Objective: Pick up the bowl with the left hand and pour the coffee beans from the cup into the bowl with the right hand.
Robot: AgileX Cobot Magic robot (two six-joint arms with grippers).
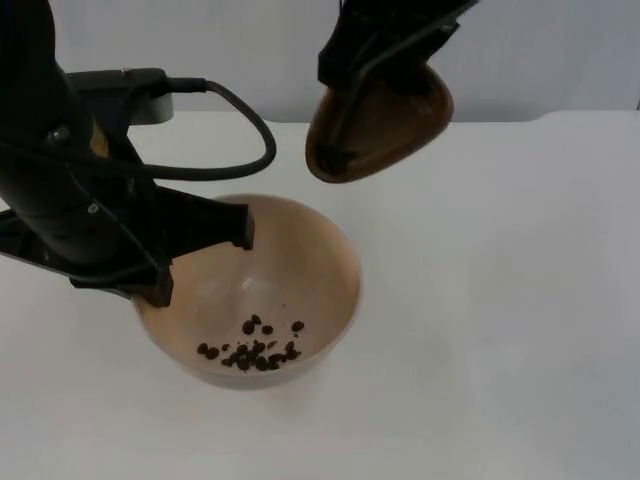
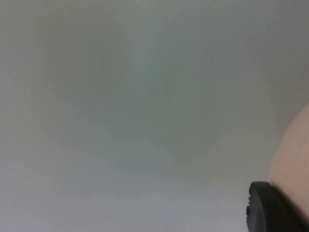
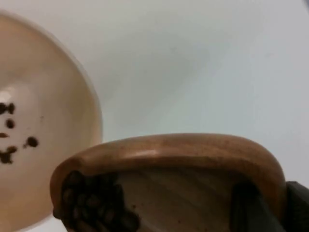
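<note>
Beans [image 1: 255, 352] are lying in stiff bowl [image 1: 300, 250], left hand [image 1: 200, 255] gripping its rim; right hand [image 1: 402, 63] clamping light wooden cup [image 1: 395, 125] rim, tilting.

A black fingertip of the left tool [image 2: 273, 208] shows close up. It looks dark and rounded. Right against the fingertip, touching it, is the smooth, pale tan curved side of the round bowl [image 2: 295, 154]. The bowl's side bends up and away past the fingertip. Beyond the tool there is the plain white table [image 2: 135, 106], soft and hazy, with faint grey shading on it. Whether the tool's fingers are spread or closed cannot be made out from here.
</note>
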